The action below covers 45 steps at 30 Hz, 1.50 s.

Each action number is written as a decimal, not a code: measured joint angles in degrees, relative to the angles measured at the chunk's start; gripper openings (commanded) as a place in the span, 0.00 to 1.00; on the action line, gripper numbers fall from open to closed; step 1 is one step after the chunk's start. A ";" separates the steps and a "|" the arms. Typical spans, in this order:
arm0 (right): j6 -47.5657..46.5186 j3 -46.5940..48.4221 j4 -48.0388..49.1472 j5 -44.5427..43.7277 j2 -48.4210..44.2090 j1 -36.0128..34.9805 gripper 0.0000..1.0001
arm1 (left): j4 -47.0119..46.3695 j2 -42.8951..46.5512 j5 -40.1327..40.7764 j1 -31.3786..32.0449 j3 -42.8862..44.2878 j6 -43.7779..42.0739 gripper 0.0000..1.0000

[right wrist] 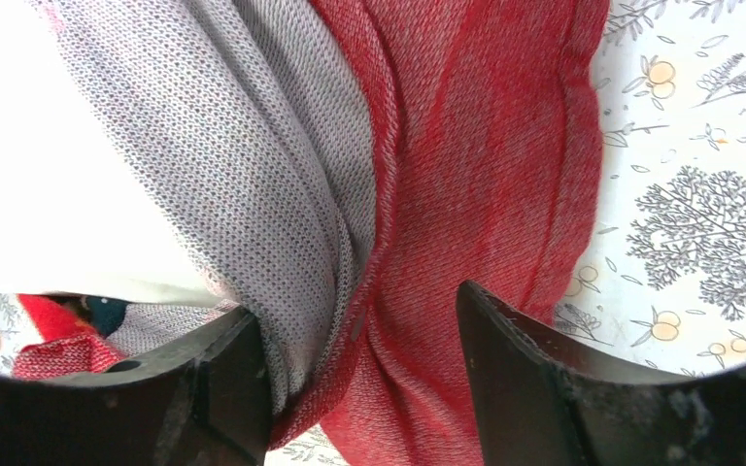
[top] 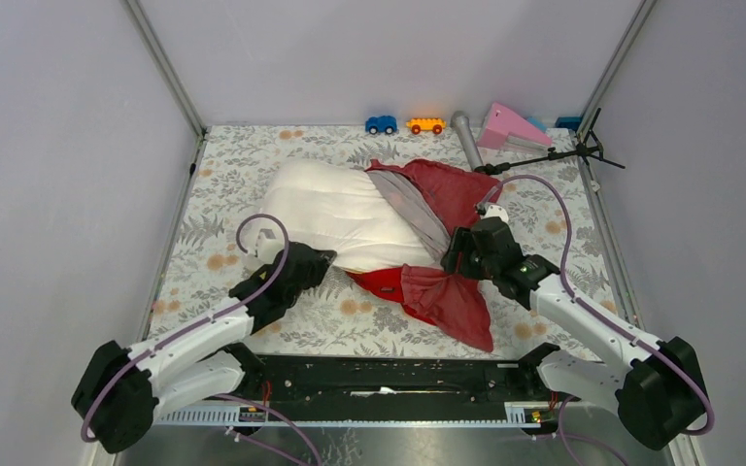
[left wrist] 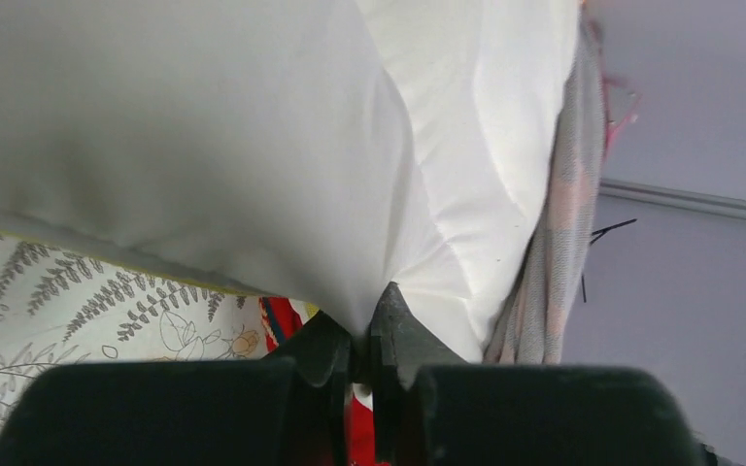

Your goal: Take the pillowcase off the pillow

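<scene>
Pillowcase [top: 452, 296], red fabric with grey band, sits half peeled off the puffy white quilted pillow [top: 335, 214] on the floral surface [top: 233, 165]; left hand [left wrist: 359, 335] clenches pillow cloth; right hand [right wrist: 359, 325], jaws apart, straddles bunched cover; next it should pinch and pull away.

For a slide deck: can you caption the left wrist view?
Left gripper shut on a pinch of the white pillow, the pillowcase bunched beside it.
</scene>
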State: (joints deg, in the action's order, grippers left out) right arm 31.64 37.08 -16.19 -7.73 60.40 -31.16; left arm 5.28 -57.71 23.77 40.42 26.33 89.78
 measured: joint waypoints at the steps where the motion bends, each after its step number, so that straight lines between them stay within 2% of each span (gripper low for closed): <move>1: 0.13 0.00 0.33 0.22 0.09 -0.09 0.54 | 1.62 1.97 0.31 -0.63 0.28 -1.09 0.00; 3: 0.39 0.00 1.03 0.79 0.15 -0.31 0.40 | 4.57 5.27 1.18 -1.49 1.14 -2.86 0.00; 4: 0.66 0.00 1.60 1.22 0.15 -0.44 0.29 | 6.80 7.21 1.84 -1.90 1.81 -3.91 0.00; 6: 1.22 0.00 2.71 1.62 0.15 -0.70 0.18 | 10.82 10.86 3.08 -2.86 2.84 -5.73 0.00; 8: 1.66 0.00 3.48 1.70 0.15 -0.74 0.13 | 13.73 13.22 3.91 -3.72 3.34 -6.88 0.00; 14: 3.65 0.00 4.26 1.14 -0.07 -1.36 0.08 | 23.65 18.91 7.26 -6.34 5.38 -8.09 0.00; 19: 5.86 0.00 3.41 -1.55 -3.13 -1.55 0.07 | 32.00 21.94 11.08 -6.54 7.10 -4.68 0.00; 26: 7.30 -1.14 3.08 -4.42 -10.47 -1.92 0.11 | 35.74 24.85 12.74 -6.54 7.67 -2.71 0.00; 29: 7.23 -2.27 3.19 -4.33 -12.61 -1.92 0.19 | 35.17 24.74 12.63 -6.54 7.72 -3.45 0.00; 30: 7.10 -2.56 3.26 -4.09 -12.94 -1.92 0.25 | 34.73 24.59 12.57 -6.56 7.72 -4.11 0.00; 34: 4.98 -3.39 3.23 -3.17 -13.31 -1.77 0.62 | 31.50 24.22 12.66 -7.45 6.80 -7.78 0.00; 36: 3.06 -3.56 3.19 -1.84 -13.31 -1.40 0.73 | 30.12 24.11 12.79 -8.13 5.31 -9.49 0.00; 42: -1.25 -3.41 2.54 1.42 -12.07 -0.17 0.94 | 28.37 22.16 13.42 -9.42 2.67 -12.22 0.00; 45: -2.34 -2.47 0.94 1.95 -10.73 0.04 0.99 | 27.63 21.07 13.55 -9.66 2.51 -13.05 0.00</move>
State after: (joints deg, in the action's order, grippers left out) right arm 29.30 34.61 -15.25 -5.78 49.67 -31.11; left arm 32.91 -36.64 37.32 30.76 28.84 76.73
